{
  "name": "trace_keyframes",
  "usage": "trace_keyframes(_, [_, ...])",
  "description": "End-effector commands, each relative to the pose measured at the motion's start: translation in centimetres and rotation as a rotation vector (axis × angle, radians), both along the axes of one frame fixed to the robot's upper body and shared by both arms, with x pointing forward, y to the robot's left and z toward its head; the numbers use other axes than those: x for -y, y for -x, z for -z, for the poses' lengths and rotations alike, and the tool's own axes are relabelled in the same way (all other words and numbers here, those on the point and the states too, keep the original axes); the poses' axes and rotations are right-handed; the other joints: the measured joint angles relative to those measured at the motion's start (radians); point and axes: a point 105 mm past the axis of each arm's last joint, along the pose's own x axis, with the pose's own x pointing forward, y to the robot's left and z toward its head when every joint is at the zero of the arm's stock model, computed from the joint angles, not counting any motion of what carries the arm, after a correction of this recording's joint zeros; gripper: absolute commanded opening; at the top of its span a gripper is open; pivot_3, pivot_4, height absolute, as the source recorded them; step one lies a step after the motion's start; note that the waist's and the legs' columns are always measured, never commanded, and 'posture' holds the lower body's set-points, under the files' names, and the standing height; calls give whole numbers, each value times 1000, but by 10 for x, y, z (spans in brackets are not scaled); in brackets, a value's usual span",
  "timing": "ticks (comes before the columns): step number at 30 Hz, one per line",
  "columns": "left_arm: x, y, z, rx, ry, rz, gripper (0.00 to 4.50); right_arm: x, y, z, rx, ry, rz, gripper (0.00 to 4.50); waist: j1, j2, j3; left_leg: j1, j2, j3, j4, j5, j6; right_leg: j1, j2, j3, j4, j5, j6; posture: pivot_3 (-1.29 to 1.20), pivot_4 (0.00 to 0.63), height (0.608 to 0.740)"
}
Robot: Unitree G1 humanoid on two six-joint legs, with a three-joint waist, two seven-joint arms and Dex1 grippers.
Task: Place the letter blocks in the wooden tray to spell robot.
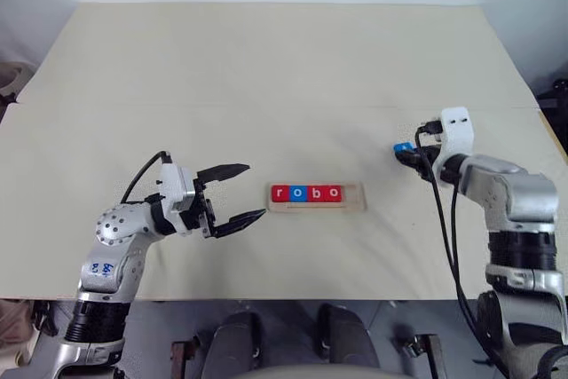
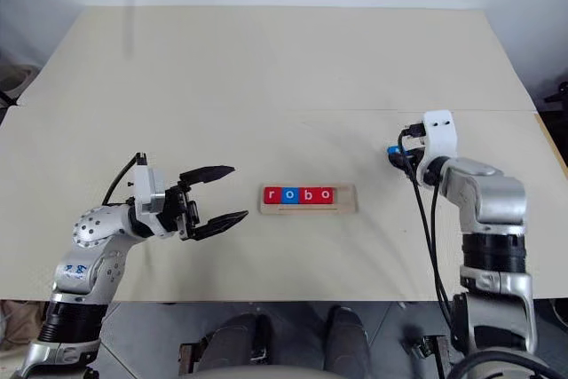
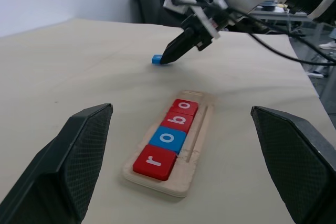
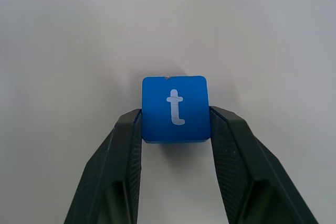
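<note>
The wooden tray (image 1: 356, 199) lies at the table's middle front. It holds a row of letter blocks (image 1: 306, 193) reading r, o, b, o: red, blue, red, red. Its right end is bare. A blue t block (image 4: 175, 107) is held just above the table to the tray's right. My right gripper (image 4: 176, 113) points down at it, one finger pressed on each side of the block (image 1: 403, 147). My left gripper (image 1: 256, 190) hovers open just left of the tray, with nothing between its fingers (image 3: 79, 156).
The tan table (image 1: 266, 68) stretches wide behind the tray, with a seam across its middle. A black cable (image 1: 448, 237) hangs along my right arm. Dark chairs and clutter (image 3: 157, 6) stand beyond the table's right side.
</note>
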Motion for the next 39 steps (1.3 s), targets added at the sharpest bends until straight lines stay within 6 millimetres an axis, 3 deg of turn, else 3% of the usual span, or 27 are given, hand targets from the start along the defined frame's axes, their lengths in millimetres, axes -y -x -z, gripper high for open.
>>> trace_keyframes(1, [1,0,-4,20,4,37,4500,-7,27,-11,20,5,-26,1535,3,0,0,0,0,0,0,0,0,0,0,0,0,0,0,0,150,740])
trace_keyframes(7, [4,-1,-3,9,-4,78,4500,-18,59,10,-43,-27,-27,1535,5,0,0,0,0,0,0,0,0,0,0,0,0,0,0,0,150,740])
trace_keyframes(11, [4,-2,-4,11,-9,86,4500,-24,65,17,-65,-41,-79,2762,6,0,0,0,0,0,0,0,0,0,0,1,0,0,0,0,150,740])
trace_keyframes(16, [1,0,-5,18,-15,71,4500,-20,62,6,-36,40,-251,4436,14,0,0,0,0,0,0,0,1,0,0,1,0,0,0,0,150,740])
trace_keyframes(22, [-2,7,-2,23,-36,75,4500,-6,52,-6,43,307,-678,4436,14,-1,1,1,-1,1,0,-1,2,1,0,1,-2,0,0,0,150,740])
trace_keyframes(27, [0,11,-3,24,-48,97,4500,9,35,8,31,491,-896,4436,10,-1,1,2,-1,2,1,-1,1,1,0,1,-1,0,0,0,150,740])
trace_keyframes(32, [0,14,-5,32,-53,95,4500,15,23,10,-4,511,-981,4436,11,-2,1,1,-1,2,2,-1,1,2,0,1,-2,1,1,0,150,740])
trace_keyframes(35, [-4,14,-5,36,-50,67,4500,17,22,14,-46,513,-1018,3846,14,-2,1,1,0,1,2,-1,1,2,0,0,-2,1,1,0,150,740])
trace_keyframes(39, [-5,16,-4,33,-46,47,4500,13,22,13,-51,486,-1054,2517,14,-2,1,1,0,1,3,-1,1,2,0,0,-2,1,1,0,150,740])
